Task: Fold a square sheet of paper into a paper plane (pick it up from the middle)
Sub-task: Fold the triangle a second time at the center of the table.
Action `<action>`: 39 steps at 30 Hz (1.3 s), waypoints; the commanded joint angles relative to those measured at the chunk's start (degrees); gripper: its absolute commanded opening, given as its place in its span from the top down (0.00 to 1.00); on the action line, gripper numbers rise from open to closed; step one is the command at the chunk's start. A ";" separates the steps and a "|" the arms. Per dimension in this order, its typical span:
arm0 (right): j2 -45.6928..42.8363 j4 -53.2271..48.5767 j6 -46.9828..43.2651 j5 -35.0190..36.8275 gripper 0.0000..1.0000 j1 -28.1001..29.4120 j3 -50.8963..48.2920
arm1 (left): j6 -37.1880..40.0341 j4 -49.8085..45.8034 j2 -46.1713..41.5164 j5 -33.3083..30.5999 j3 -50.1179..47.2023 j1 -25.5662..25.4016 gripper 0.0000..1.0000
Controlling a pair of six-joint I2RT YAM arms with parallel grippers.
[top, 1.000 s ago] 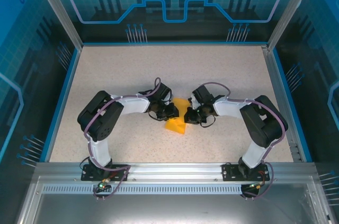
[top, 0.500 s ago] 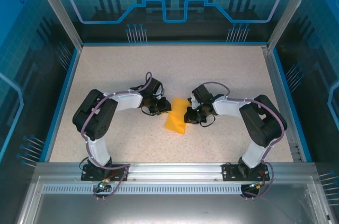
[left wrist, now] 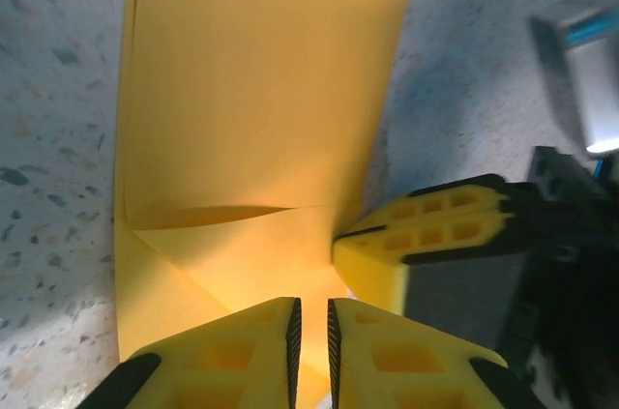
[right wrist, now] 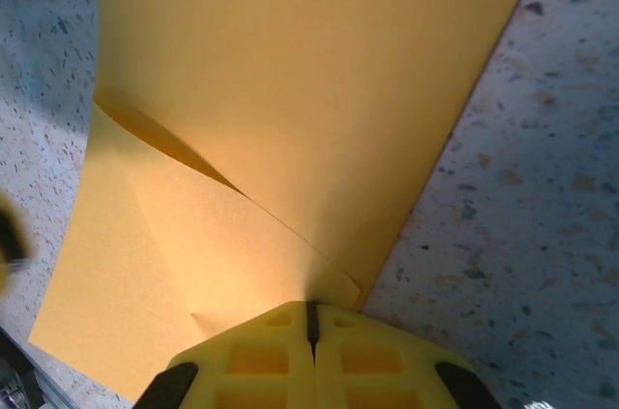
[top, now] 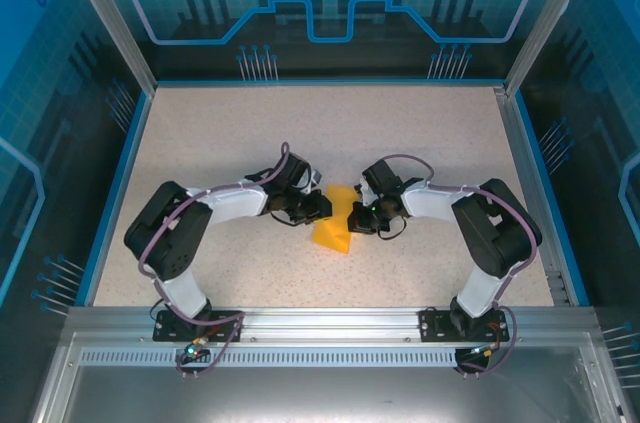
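Reaching in from the left, the left gripper [top: 320, 207] is sitting at the left edge of the square sheet of paper [top: 335, 227]. Its jaws are standing almost together, with only a thin slit between them where the orange paper is showing through. The sheet is lying partly folded on the speckled table [top: 430, 143], between the two grippers, with one flap rising a little. On the right, the right gripper [top: 357, 218] is pressing its jaws fully together at the paper's right edge; whether paper is caught between them, I cannot tell.
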 commanded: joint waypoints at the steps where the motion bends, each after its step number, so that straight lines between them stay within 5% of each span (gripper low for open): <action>1: 4.83 -4.67 -0.79 10.93 0.96 0.24 -2.20 | -1.77 2.18 2.65 3.02 -0.37 -0.74 0.82; 18: -8.02 -2.20 -2.77 3.01 0.94 2.35 2.99 | -2.87 2.52 5.64 -3.26 -3.47 -0.79 0.87; 28: -7.87 -7.72 0.16 8.34 0.94 11.98 3.90 | -2.49 -4.99 6.82 -6.27 -0.06 -1.56 0.87; 39: -1.34 -12.29 1.26 12.89 0.95 14.99 8.60 | -2.65 -9.64 7.75 -8.37 2.22 -2.38 0.88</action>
